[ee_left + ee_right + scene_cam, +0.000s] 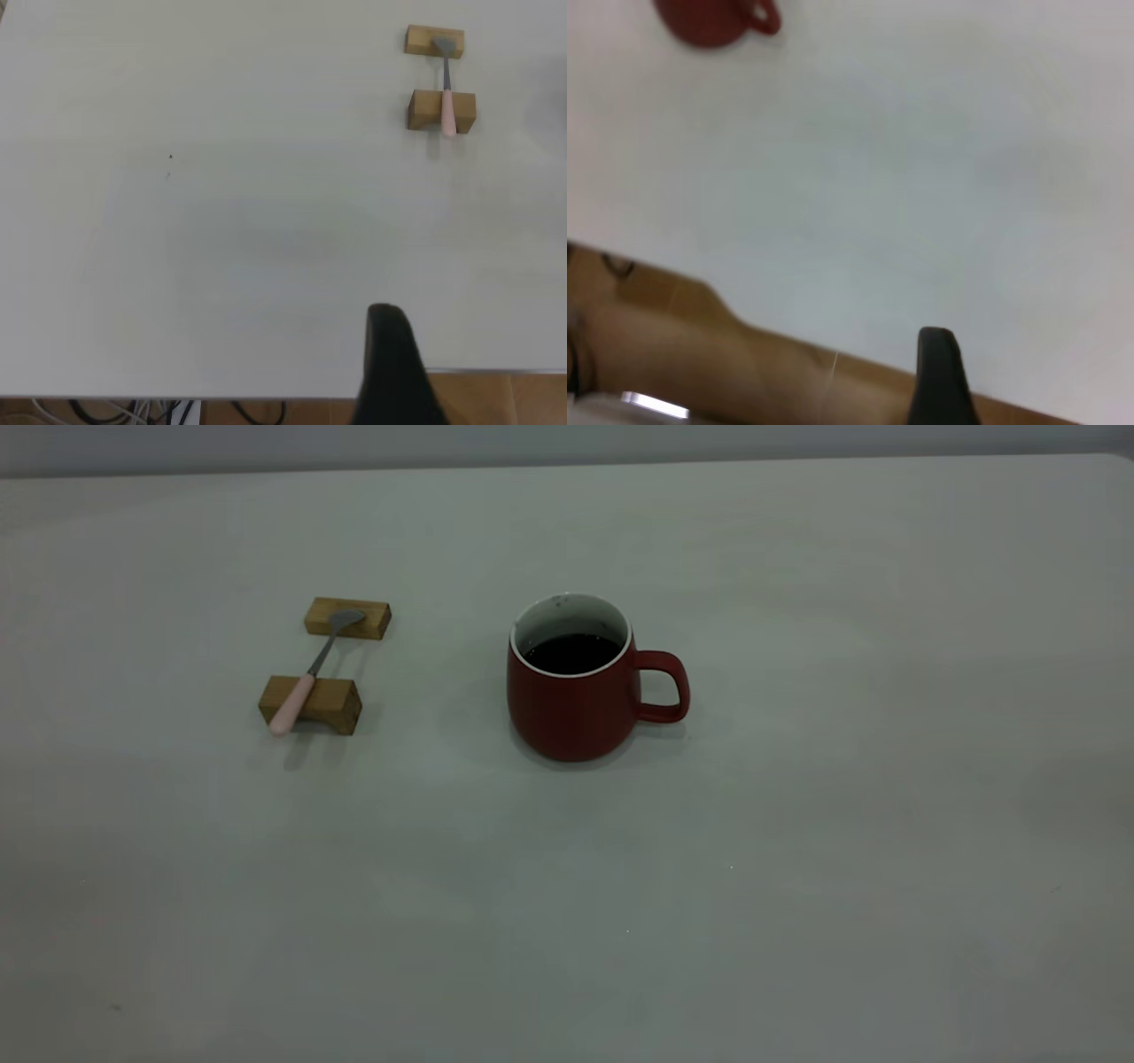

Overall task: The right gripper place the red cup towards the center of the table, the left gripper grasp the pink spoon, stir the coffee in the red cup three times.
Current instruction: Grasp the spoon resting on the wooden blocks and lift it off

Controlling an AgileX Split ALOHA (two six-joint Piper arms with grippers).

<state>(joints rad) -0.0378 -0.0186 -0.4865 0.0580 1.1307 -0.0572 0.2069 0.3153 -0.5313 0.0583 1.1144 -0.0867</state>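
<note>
Two wooden blocks (310, 703) bearing pink spoon (306, 677) — red cup (571, 700) beside, upright on table (797, 824)

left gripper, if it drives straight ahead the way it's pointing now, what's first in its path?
Probably nothing: ahead of the left gripper lies only bare table. The pink spoon on its wooden blocks sits off to one side of that line, though depth is unclear.

Two tan wooden blocks (330, 662) — well apart.

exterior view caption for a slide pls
Red cup of coffee stands mid-table, handle toward the right arm's side; pink spoon bridges two wooden blocks; no gripper in view.
</note>
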